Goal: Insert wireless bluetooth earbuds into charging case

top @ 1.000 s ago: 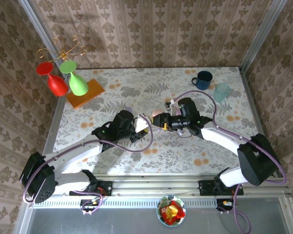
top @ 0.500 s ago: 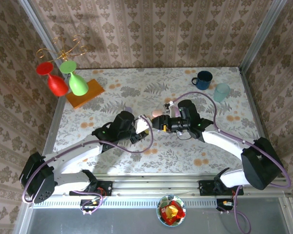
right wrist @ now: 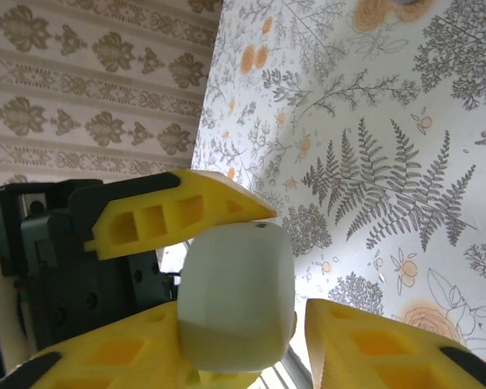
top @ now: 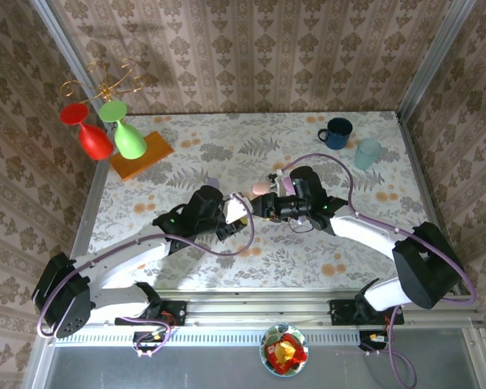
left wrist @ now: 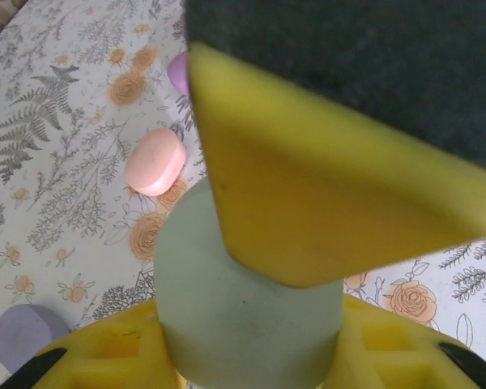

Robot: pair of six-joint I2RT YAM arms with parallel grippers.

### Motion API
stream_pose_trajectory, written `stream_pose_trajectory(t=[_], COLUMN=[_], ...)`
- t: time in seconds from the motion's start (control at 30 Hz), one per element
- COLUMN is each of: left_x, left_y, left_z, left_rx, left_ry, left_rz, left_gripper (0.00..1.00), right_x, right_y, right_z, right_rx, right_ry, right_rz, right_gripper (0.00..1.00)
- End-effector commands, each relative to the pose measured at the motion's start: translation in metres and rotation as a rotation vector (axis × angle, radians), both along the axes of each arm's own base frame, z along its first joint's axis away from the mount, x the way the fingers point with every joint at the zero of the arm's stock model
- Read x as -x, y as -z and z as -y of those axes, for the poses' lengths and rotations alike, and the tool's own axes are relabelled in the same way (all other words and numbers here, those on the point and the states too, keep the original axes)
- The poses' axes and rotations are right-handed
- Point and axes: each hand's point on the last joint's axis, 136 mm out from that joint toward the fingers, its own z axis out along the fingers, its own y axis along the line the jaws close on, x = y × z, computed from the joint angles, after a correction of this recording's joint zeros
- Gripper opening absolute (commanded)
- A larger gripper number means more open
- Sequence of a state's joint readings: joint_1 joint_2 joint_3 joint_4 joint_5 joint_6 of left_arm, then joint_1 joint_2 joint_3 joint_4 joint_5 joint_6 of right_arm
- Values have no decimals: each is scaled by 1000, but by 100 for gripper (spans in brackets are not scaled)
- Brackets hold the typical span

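Observation:
A whitish, pebble-like charging case (top: 241, 206) hangs above the middle of the table, and my left gripper (top: 236, 211) is shut on it. In the left wrist view the case (left wrist: 243, 308) sits between my left gripper's (left wrist: 251, 361) yellow fingers (left wrist: 105, 356), with the right gripper's finger (left wrist: 324, 211) lying over its top. My right gripper (top: 259, 205) has come in from the right. Its jaws (right wrist: 243, 320) stand on either side of the case (right wrist: 236, 296), with a gap left at one finger (right wrist: 389, 340). The earbuds are out of view.
A pink case (top: 262, 187) and a lilac one (top: 213, 183) lie just behind the grippers. At the back right stand a blue mug (top: 335, 133) and a pale cup (top: 368, 152). An orange block (top: 141, 154) with red and green glasses is at the back left.
My right gripper has moved left up to the left gripper, and its jaws have narrowed around the held case. The left arm has stayed put.

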State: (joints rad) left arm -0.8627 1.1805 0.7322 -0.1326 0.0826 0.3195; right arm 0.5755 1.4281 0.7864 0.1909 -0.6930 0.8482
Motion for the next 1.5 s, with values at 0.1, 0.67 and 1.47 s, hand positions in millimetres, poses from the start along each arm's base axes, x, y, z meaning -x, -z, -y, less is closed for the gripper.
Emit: stream_pose_trajectory(t=[0.1, 0.67, 1.47], left_x=[5, -2, 6], left_y=[-20, -120, -168], left_z=[8, -4, 9], left_rx=[68, 609, 817], left_ry=[39, -111, 123], left_rz=[35, 55, 241], left_gripper=[27, 100, 100], right_x=[-2, -5, -3], right_y=[1, -90, -164], right_z=[8, 48, 50], right_rx=[20, -354, -700], right_ry=[44, 139, 76], right_rz=[-7, 13, -116], right_gripper=[27, 19, 12])
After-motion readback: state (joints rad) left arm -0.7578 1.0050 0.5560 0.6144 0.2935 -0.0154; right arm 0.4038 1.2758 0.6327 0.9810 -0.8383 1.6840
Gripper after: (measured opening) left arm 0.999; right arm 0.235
